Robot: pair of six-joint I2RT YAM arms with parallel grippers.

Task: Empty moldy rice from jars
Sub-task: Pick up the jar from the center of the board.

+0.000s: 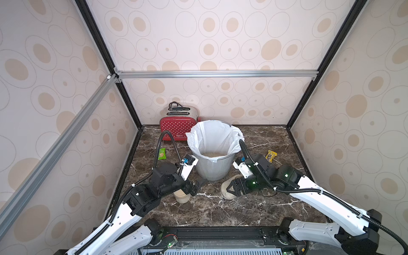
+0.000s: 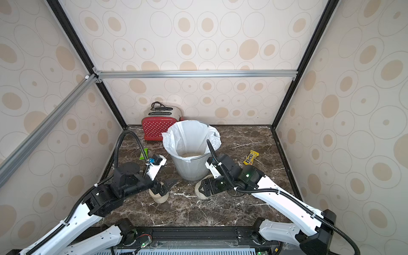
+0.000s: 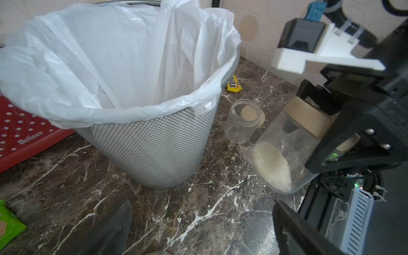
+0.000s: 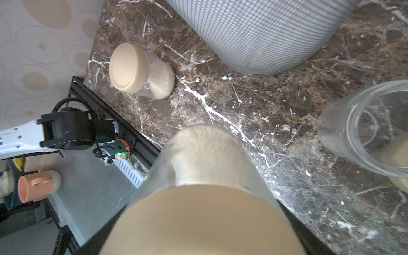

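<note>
You can read "Belinee" on the red, white-dotted toaster (image 3: 22, 132) at the back left, just behind the mesh bin (image 1: 213, 171). The "m&m's" logo shows on the yellow candy packet (image 2: 250, 157), which lies alone toward the right wall. The green snack packet (image 1: 162, 153) left of the bin has print too small to read.

Your right gripper (image 1: 231, 187) is clamped on the beige lid (image 4: 198, 220) of the held jar (image 3: 284, 150). That jar is tilted well above the marble table (image 1: 212, 212), just beside the bin, and its moldy rice (image 3: 271, 165) is heaped at the base end. The rice in the bin (image 1: 213, 154) lies at the bottom of the white liner (image 1: 212, 136).

Your left gripper (image 3: 202, 206) stands wide open with nothing between its fingers, above the lidded jar (image 4: 141, 70). That jar stands upright with rice inside, nearer the front edge than the back wall. The empty jar (image 3: 241, 123) stands open near the bin, with a loose lid (image 3: 262, 120) just behind it; in both top views the right arm hides them.

Your open room is the front middle of the table, between the two arms. The held jar sits in a tight pocket between the bin wall and the empty jar.
</note>
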